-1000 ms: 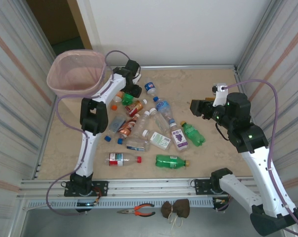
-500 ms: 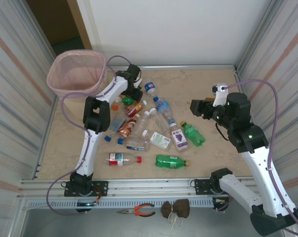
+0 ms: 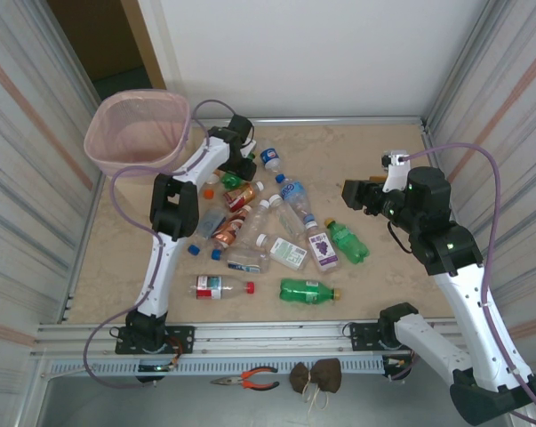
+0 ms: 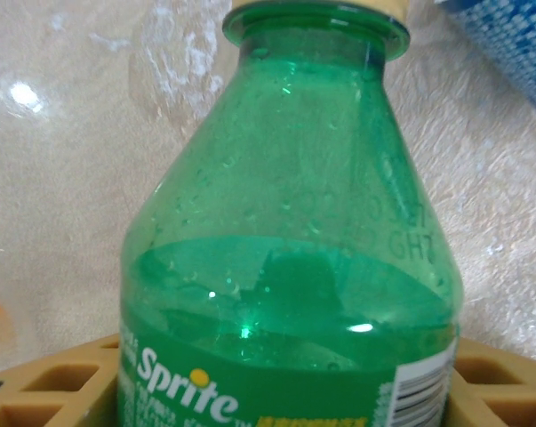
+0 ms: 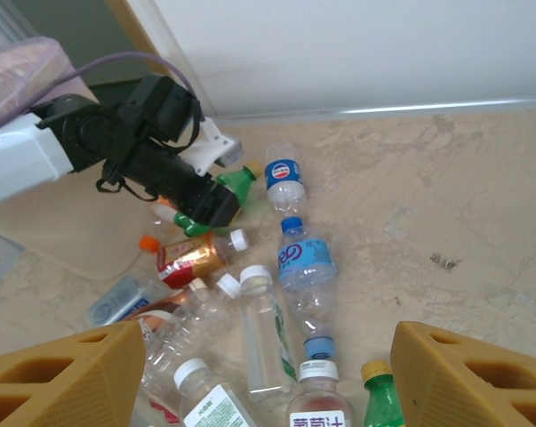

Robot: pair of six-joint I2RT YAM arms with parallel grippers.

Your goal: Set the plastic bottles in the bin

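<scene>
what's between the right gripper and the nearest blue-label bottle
Nothing, just bare table between the right gripper and that bottle, clear in the top view.

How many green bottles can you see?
3: Sprite bottle in the left pincer, right green bottle beside the pile, near green bottle toward the bases. More may be hidden.

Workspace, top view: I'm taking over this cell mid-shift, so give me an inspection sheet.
Surface: table, beige, stone-patterned.
Job's things: bottles strewn mid-table; bin at far left corner.
Clutter: pliers and brown bundle on front rail.
Grippers: left gripper shut on Sprite bottle; right gripper open, hovering.
Cables: purple cables loop off both arms.
Surroundings: corrugated side walls, white back wall.
</scene>
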